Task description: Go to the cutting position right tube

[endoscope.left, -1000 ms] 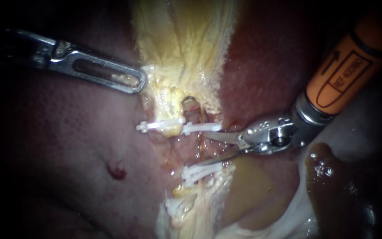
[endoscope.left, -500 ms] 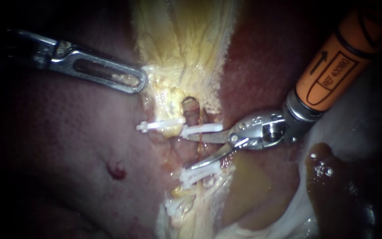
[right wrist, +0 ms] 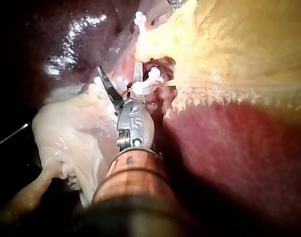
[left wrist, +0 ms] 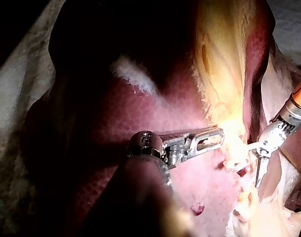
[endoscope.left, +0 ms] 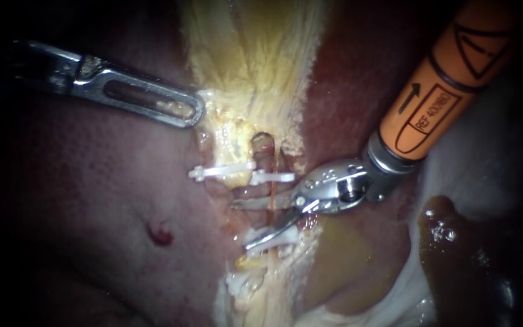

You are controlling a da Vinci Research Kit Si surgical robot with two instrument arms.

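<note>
My right instrument (endoscope.left: 242, 225), a pair of blades on an orange-sleeved shaft, reaches in from the upper right. Its blades are open and lie one on each side of the right tube (endoscope.left: 272, 190), which stands thin and reddish between them. They sit below the upper white clip (endoscope.left: 272, 177) and above the lower white clips (endoscope.left: 273, 241). In the right wrist view the open blades (right wrist: 119, 74) lie beside a clip (right wrist: 148, 85). My left instrument (endoscope.left: 180, 110) holds the edge of the yellowish gallbladder tissue (endoscope.left: 243, 66), jaws shut on it, also seen in the left wrist view (left wrist: 209, 140).
Another white clip (endoscope.left: 219, 171) crosses the left tube. Dark red liver (endoscope.left: 92, 200) lies on both sides, with a small red spot (endoscope.left: 160, 233). Pale tissue and a dark brown lobe (endoscope.left: 455, 254) lie under the right shaft.
My right instrument has moved left along the tissue, and its open blades now straddle the right tube between the clips. The left instrument has stayed put.
</note>
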